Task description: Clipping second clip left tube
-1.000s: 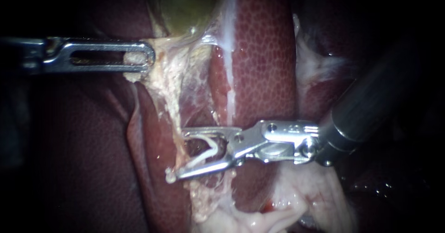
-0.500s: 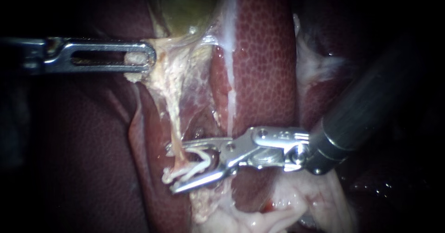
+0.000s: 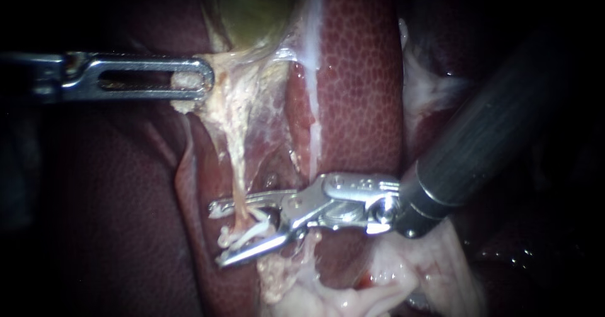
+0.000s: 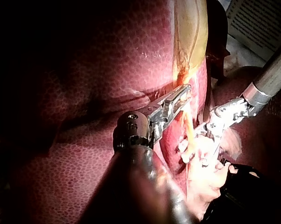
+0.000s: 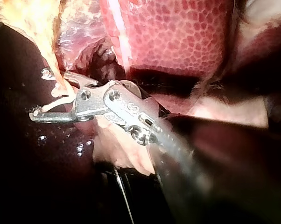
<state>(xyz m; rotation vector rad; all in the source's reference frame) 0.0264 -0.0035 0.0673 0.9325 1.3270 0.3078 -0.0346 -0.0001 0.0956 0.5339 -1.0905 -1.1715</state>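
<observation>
Endoscope view, notes at the console. My left instrument (image 3: 200, 80), a slotted steel pair of jaws coming in from 9 o'clock, is clenched on the pale fatty tissue (image 3: 179, 106) just under the greenish-yellow gallbladder (image 3: 252, 8) at 12 o'clock. It draws that tissue toward 9 o'clock.

From there a thin, tan, stringy tube (image 3: 238, 172) runs down toward 6 o'clock over the mottled dark-red liver (image 3: 359, 90). I take it for the task's tube.

My right instrument (image 3: 217, 235), a slim steel applier on a dark shaft from 2 o'clock, straddles the tube low down, at about 7 o'clock from centre. Its jaws stand apart, one on each side of the tube. They carry a white V-shaped clip (image 3: 252, 230), both jaws bearing on its legs. The clip is not yet closed.

Handling, as I judge it:
- The tube is soft, wet and slippery, stretched taut, and likely to tear if dragged sideways.
- It should be taken square across its bare stretch, clear of the frilly fat below.
- The clip is light and stiff and should be squeezed evenly.

Count:
- two instruments
- two clips that I can see, the open one in the jaws and one already closed on the tube
- one tube that I am sure of
- one gallbladder
- one liver
</observation>
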